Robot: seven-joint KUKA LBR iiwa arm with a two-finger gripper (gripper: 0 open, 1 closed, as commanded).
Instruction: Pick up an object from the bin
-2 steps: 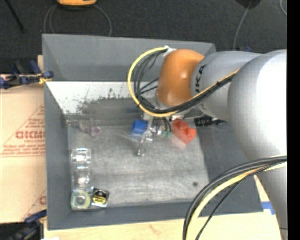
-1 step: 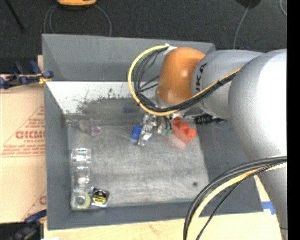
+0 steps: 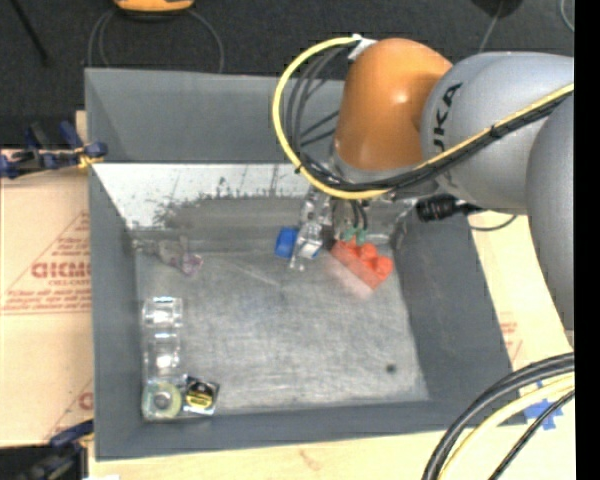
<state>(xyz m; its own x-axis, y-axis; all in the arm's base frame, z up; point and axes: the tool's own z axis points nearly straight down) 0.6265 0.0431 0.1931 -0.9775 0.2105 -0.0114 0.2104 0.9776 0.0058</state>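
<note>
My gripper (image 3: 310,236) hangs low over the far middle of the bin, just under the arm's orange cover. A small blue block (image 3: 286,243) lies right against its left side; whether the gripper touches it I cannot tell. Just to the gripper's right, a red-orange plastic piece (image 3: 365,263) with a pale clear edge rests on the bin floor, partly under the wrist.
A clear plastic piece (image 3: 162,330) lies along the left wall, with a round grey part (image 3: 161,401) and a yellow-and-black tape measure (image 3: 199,395) at its near end. A small clear, purplish item (image 3: 186,261) sits at the far left.
</note>
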